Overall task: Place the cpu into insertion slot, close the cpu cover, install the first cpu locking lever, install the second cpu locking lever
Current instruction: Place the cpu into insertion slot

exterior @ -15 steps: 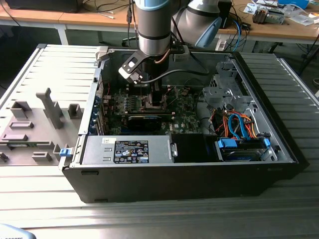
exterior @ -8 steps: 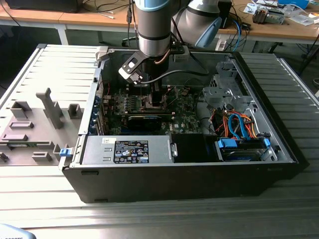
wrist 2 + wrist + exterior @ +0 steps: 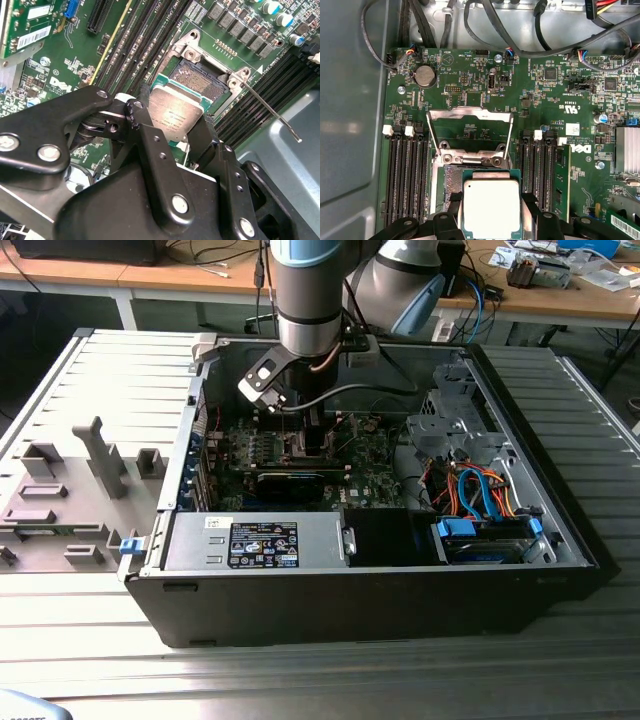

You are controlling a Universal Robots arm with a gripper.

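My gripper (image 3: pixel 172 119) is shut on the cpu (image 3: pixel 175 111), a flat square chip with a dull silver top, gripped by two opposite edges. It hangs level and close over the insertion slot (image 3: pixel 200 80), hiding part of the dark contact field; whether they touch I cannot tell. In the first wrist view the cpu (image 3: pixel 491 207) sits between the black fingers (image 3: pixel 451 202), with a bare strip of the slot (image 3: pixel 451 181) beside it. The cpu cover (image 3: pixel 470 115) stands flipped up behind the slot. A thin wire locking lever (image 3: pixel 272 111) sticks out unlatched. In the exterior view the gripper (image 3: pixel 310 435) reaches down into the open computer case.
Long black memory slots (image 3: pixel 402 175) flank the socket on both sides. A black card (image 3: pixel 290 483) lies across the board, with the power supply (image 3: pixel 260 540) in front. Coloured cables (image 3: pixel 470 490) and a drive cage (image 3: pixel 450 425) fill the exterior view's right. Grey fixtures (image 3: pixel 95 465) stand outside.
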